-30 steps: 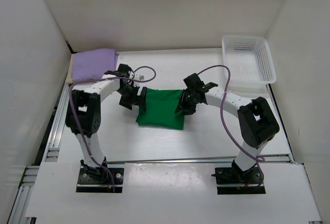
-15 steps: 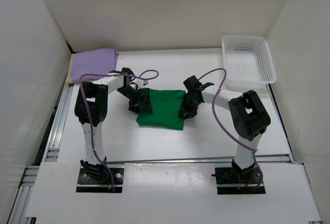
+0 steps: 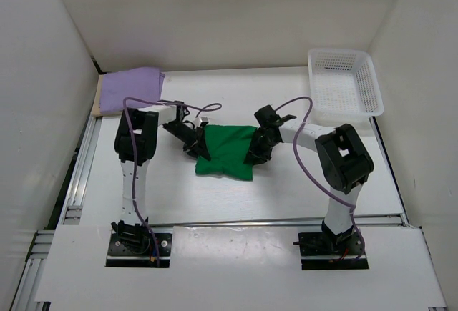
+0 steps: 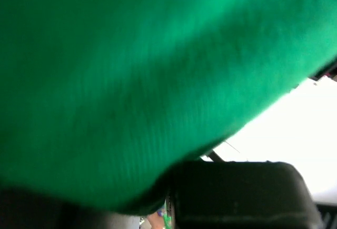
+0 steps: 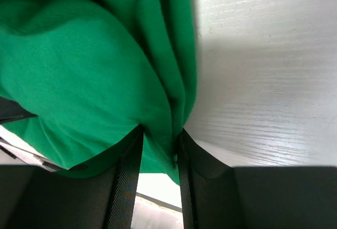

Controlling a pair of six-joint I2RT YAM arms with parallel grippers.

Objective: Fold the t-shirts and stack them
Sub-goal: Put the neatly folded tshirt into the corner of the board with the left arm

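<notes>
Green cloth t-shirt [image 3: 227,152], bright and folded, lies left of the white plastic lattice basket [image 3: 340,52], right gripper [image 5: 157,134] clamped on its basket-side edge, left gripper [image 3: 200,150] smothered in cloth, gripping it, so I'd judge an even two-armed lift toward stacking comes next.

Table [image 3: 286,189] bears green t-shirt [image 3: 227,152], basket [image 3: 343,82], purple t-shirt [image 3: 130,88] atop tan t-shirt [image 3: 96,102].

green t-shirt [image 3: 227,152], purple t-shirt [image 3: 129,89], white basket [image 3: 343,82]
</notes>
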